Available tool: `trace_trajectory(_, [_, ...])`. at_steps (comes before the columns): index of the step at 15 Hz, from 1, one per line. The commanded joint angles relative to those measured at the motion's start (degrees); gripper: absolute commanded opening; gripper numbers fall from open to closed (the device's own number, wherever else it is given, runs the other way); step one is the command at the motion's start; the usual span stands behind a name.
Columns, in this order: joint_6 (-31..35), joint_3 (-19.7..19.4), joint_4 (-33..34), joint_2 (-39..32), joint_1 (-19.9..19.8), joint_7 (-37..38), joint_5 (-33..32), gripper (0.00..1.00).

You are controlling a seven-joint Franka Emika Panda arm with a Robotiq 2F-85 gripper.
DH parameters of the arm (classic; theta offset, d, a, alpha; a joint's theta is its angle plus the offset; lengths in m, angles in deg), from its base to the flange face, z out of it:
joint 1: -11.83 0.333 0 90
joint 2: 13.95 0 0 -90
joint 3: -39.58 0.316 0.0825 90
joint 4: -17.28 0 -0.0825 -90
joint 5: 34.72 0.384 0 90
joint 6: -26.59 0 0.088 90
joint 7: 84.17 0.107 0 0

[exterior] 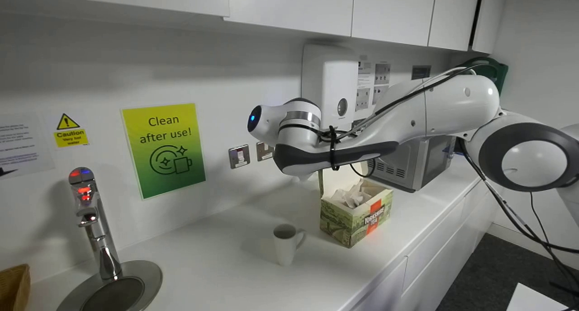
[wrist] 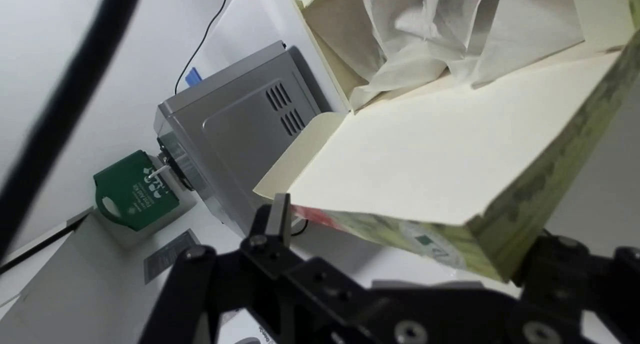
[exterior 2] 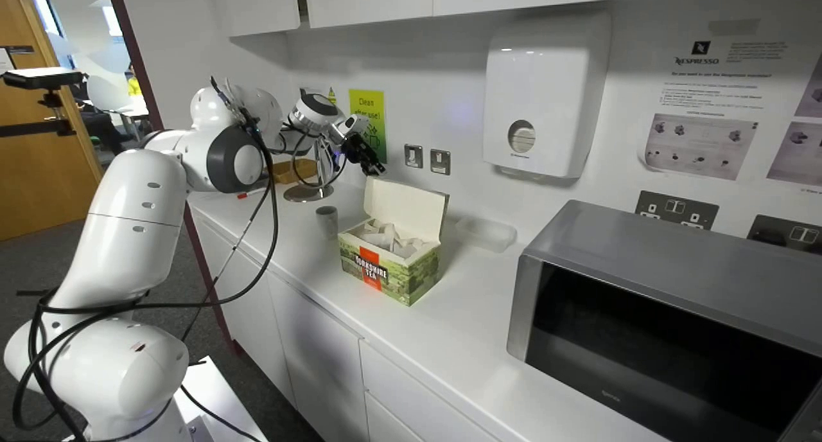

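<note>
An open Yorkshire Tea box [exterior: 355, 216] [exterior 2: 392, 268] stands on the counter with its lid raised and white tea bags [wrist: 425, 39] inside. My gripper [exterior 2: 372, 164] is at the top edge of that lid in an exterior view. In the wrist view the gripper [wrist: 410, 239] has its fingers spread wide, and the box lid [wrist: 430, 154] fills the gap's view; whether a finger touches it I cannot tell. The arm hides the gripper in the opposite exterior view. A white mug [exterior: 285, 245] [exterior 2: 327, 222] stands upright beside the box.
A microwave [exterior 2: 642, 313] sits further along the counter, and a clear plastic tub [exterior 2: 486, 233] lies behind the box. The tap [exterior: 92, 229] rises over a round drain [exterior: 151, 275]. Wall cabinets [exterior: 289, 6] hang overhead, next to a towel dispenser [exterior 2: 546, 95]. Cables trail along the arm.
</note>
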Motion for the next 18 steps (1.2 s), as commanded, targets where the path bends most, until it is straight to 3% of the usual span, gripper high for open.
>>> trace_trajectory(1, [-3.51, 0.25, 2.18, 0.88, -0.95, -1.95, 3.14, 1.00])
trace_trajectory(13, [-10.37, 0.44, -1.71, 5.31, -4.78, -7.25, 17.00, 1.00])
trace_trajectory(18, [-14.41, 0.47, -0.68, 4.71, -9.46, -8.67, 27.20, 1.00])
